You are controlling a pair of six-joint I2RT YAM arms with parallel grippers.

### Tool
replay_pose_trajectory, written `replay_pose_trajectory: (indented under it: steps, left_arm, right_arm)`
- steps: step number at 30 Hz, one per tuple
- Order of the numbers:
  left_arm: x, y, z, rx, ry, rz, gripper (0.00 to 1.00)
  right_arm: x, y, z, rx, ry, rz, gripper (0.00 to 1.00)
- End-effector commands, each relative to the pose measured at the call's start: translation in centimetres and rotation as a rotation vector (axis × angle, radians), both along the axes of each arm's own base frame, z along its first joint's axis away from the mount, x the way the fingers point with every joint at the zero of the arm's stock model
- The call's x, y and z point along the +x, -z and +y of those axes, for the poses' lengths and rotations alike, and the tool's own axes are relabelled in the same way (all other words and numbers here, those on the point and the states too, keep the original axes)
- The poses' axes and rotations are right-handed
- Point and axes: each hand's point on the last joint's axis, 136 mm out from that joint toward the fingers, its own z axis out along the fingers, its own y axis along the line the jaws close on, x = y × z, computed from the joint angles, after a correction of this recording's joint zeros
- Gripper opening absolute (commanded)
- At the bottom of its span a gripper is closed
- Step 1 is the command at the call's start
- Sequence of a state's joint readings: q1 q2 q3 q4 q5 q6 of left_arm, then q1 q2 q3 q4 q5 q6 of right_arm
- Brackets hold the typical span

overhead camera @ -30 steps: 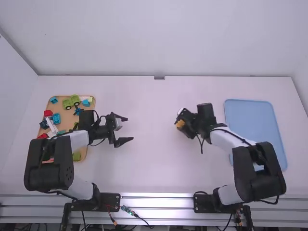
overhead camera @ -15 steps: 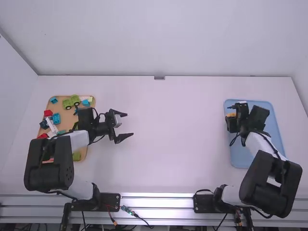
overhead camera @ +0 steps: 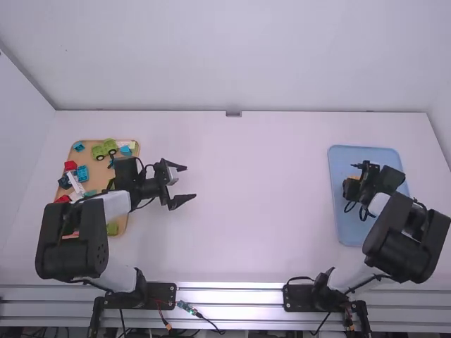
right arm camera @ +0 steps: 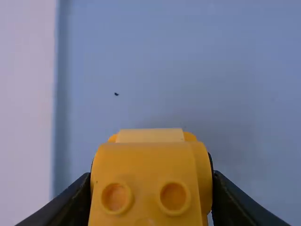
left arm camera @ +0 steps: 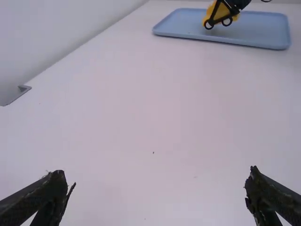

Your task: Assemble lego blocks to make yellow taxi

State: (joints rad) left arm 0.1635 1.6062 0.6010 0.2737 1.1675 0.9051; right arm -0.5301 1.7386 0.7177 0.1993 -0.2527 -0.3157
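High view: at three o'clock, right gripper (overhead camera: pixel 352 182) over blue tray (overhead camera: pixel 348 229), holding what is probably the yellow taxi (overhead camera: pixel 354 177); at nine, block tray (overhead camera: pixel 90 156), partly behind the left arm (overhead camera: pixel 70 239), its gripper (overhead camera: pixel 189 185) over bare table.

Left wrist view: fingers (left arm camera: pixel 44 200) wide apart; taxi's dark wheels (left arm camera: pixel 227 21).

Right wrist view: fingers clamp taxi's sides, studs (right arm camera: pixel 174 196) showing.

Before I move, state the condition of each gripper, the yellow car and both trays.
Left gripper: open, empty.
Right gripper: closed on the yellow car.
Yellow car: wheels on, gripped.
Blue tray: flat on the table, beneath the car.
Tan tray: loaded with loose pieces.
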Motion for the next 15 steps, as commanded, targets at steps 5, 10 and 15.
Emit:
replay_pose_trajectory:
  steps: [5,10,15]
  left_arm:
    - [-0.61,-0.25,-0.42,-0.017,0.017,0.006,0.99]
    - [-0.62,-0.28,-0.43,-0.026,0.012,0.023,0.99]
    - [0.35,-0.08,0.04,-0.045,-0.07,0.118,0.99]
  right_arm:
    - [-0.73,0.45,-1.62,-0.063,0.073,0.046,0.47]
    - [-0.76,0.47,-1.55,-0.05,0.085,0.045,0.99]
    - [-0.97,0.43,-0.89,-0.035,0.097,0.077,0.99]
